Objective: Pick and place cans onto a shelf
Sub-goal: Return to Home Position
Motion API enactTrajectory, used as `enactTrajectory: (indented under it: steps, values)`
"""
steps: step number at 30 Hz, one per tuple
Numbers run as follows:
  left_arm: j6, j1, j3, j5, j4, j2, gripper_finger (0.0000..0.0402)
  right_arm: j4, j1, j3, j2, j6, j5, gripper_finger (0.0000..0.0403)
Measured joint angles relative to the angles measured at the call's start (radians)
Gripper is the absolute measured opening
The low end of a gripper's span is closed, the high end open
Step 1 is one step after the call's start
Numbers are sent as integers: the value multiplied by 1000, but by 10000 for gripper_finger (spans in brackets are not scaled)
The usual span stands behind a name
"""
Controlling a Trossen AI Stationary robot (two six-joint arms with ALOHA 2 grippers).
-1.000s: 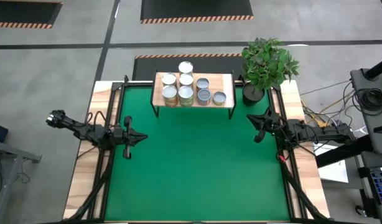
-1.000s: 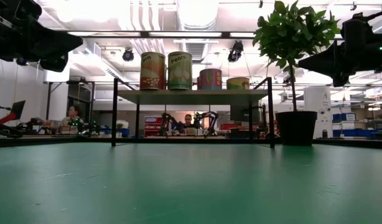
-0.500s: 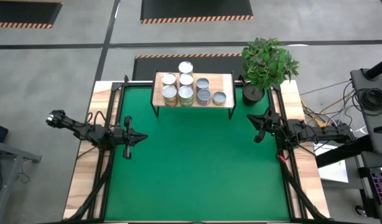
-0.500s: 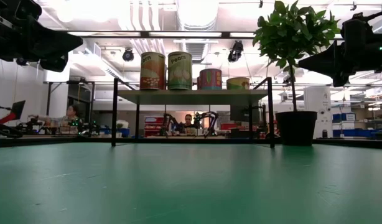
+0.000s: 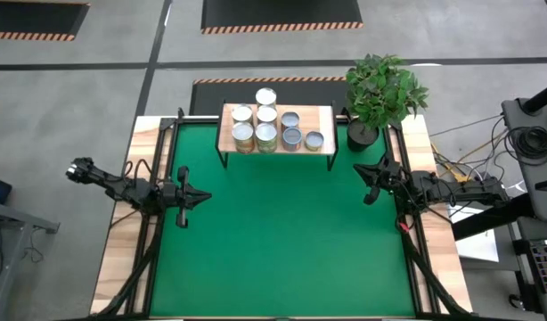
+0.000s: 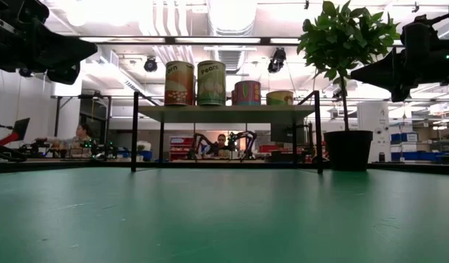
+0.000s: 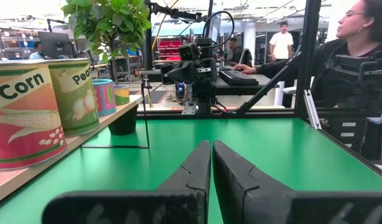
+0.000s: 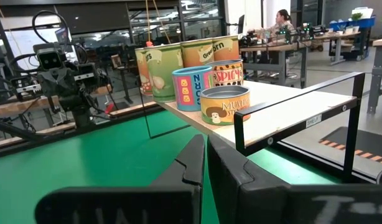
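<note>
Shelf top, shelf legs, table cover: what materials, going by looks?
Shelf top: pale tan and matte, looks like wood, possibly laminate. Shelf legs: thin black bars, likely painted metal. Table cover: flat green mat, dull with a soft sheen in the low view; felt or rubber, can't tell.

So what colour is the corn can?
The corn can is red-orange with a pale top; left wrist view shows it best.

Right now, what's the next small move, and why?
Probably just settle both arms at home: the cans in view all stand on the shelf, and the left gripper and right gripper are shut, empty, out at the table edges.
</note>
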Motion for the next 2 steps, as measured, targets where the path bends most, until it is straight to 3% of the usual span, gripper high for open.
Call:
enactTrajectory:
  steps: [2]
  values:
    - [0, 0, 0, 0, 0, 0, 0, 0, 0, 0, 0, 1, 0, 9]
